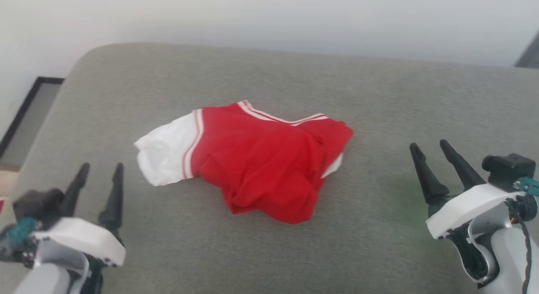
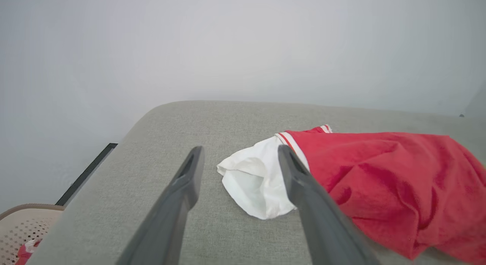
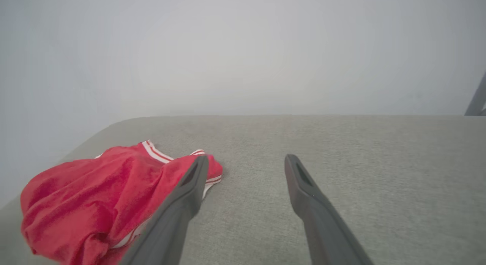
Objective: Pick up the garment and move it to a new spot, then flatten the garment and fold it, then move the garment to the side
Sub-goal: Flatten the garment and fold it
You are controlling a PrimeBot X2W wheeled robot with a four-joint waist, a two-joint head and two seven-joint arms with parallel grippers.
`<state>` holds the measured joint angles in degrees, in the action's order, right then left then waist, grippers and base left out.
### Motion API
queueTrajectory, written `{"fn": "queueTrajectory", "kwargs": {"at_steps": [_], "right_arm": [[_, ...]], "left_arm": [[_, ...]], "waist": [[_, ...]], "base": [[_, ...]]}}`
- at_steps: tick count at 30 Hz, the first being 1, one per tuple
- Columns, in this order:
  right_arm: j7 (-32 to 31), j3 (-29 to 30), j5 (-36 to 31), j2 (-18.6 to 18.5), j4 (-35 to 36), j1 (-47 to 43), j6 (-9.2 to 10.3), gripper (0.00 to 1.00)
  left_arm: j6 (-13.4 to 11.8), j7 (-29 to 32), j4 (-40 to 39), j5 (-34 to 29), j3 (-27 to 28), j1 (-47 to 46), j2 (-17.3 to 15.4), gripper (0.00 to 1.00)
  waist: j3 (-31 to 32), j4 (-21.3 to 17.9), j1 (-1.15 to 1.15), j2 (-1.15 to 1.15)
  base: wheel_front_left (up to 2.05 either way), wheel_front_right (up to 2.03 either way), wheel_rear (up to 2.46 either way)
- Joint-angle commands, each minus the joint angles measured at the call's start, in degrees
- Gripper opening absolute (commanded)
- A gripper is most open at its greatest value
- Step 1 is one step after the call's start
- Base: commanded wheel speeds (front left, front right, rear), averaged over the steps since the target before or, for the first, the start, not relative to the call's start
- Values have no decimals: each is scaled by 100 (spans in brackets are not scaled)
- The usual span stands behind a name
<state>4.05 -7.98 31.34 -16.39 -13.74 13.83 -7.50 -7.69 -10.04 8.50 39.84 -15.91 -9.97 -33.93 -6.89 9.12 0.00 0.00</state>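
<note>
Nearest the lens, at the lower left of the head view, the left gripper (image 1: pixel 102 167) stands released, its two dark fingers spread wide with nothing between them. In the bottom left corner of its own wrist view, a cream perforated basket (image 2: pixel 17 225) sits just off the edge of the grey cushion (image 2: pixel 159 143). A small red-and-white cloth bundle (image 2: pixel 24 253) lies in it, only partly in frame. A dark-framed panel (image 1: pixel 25 108) shows at the left edge of the head view, beside the cushion's rounded corner. In the middle of that frame the garment (image 1: pixel 252 159) lies crumpled on the cushion. Its white sleeve is toward the left, its red body is bunched in folds to the right of the sleeve, and red-and-white striped trim runs along its upper edge. It is well apart from both grippers and held by neither. At the lower right the right gripper (image 1: pixel 429 145) is likewise let go, its fingers parted and pointing up the frame. In the right wrist view bare grey fabric lies between them, and the red cloth sits at the lower left of that frame.
</note>
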Motion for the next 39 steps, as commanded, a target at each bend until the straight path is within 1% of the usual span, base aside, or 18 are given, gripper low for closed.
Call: {"fn": "queueTrajectory", "kwargs": {"at_steps": [1, 7, 8, 12, 18, 19, 25, 26, 27, 32, 35, 39], "right_arm": [[-70, -46, 7, -23, -18, 76, 1, 100], [-375, -211, 31, -100, -91, 268, 1, 100], [-521, -288, 57, -130, -134, 361, 2, 100], [-890, -482, 121, -184, -305, 597, 1, 100], [-1634, -620, -33, -244, -840, 1012, 2, 100], [-1634, -620, -33, -244, -840, 1012, 2, 100], [-2363, -758, -253, -197, -1481, 1354, 2, 100], [-2373, -798, -292, -179, -1520, 1416, 1, 24], [-2384, -839, -318, -169, -1569, 1461, 1, 0], [-2356, -1055, -230, -157, -1620, 1607, 1, 0], [-2257, -1258, -109, -196, -1392, 1652, 1, 0], [-2265, -1665, 74, -247, -866, 1597, 1, 0]], "left_arm": [[-31, -151, -61, -22, 15, 140, 77, 100], [-79, -472, -263, -229, 47, 428, 458, 100], [-49, -496, -330, -298, 66, 483, 615, 100], [32, -527, -460, -403, 192, 528, 921, 100], [248, -521, -462, -709, 418, 620, 1335, 100], [248, -521, -462, -709, 418, 620, 1335, 100], [486, -522, -396, -908, 653, 592, 1671, 100], [527, -522, -382, -955, 689, 598, 1721, 100], [569, -523, -365, -989, 717, 602, 1772, 100], [777, -523, -302, -1154, 911, 610, 1951, 100], [885, -523, -298, -1251, 1046, 637, 2047, 100], [997, -523, -305, -1415, 1193, 652, 2124, 100]], "waist": [[24, 272, 0, 0], [-83, 757, 0, 0], [-133, 902, 0, 0], [-235, 1136, 0, 0], [-358, 1380, 0, 0], [-358, 1380, 0, 0], [-441, 1499, 0, 0], [-453, 1506, 0, 0], [-463, 1509, 0, 0], [-477, 1478, 0, 0], [-473, 1442, 0, 0], [-474, 1391, 0, 0]], "base": [[0, 0, 0], [0, 0, 0], [0, 0, 0], [0, 0, 0], [0, 0, 0], [0, 0, 0], [0, 0, 0], [0, 0, 0], [0, 0, 0], [0, 0, 0], [0, 0, 0], [0, 0, 0]]}}
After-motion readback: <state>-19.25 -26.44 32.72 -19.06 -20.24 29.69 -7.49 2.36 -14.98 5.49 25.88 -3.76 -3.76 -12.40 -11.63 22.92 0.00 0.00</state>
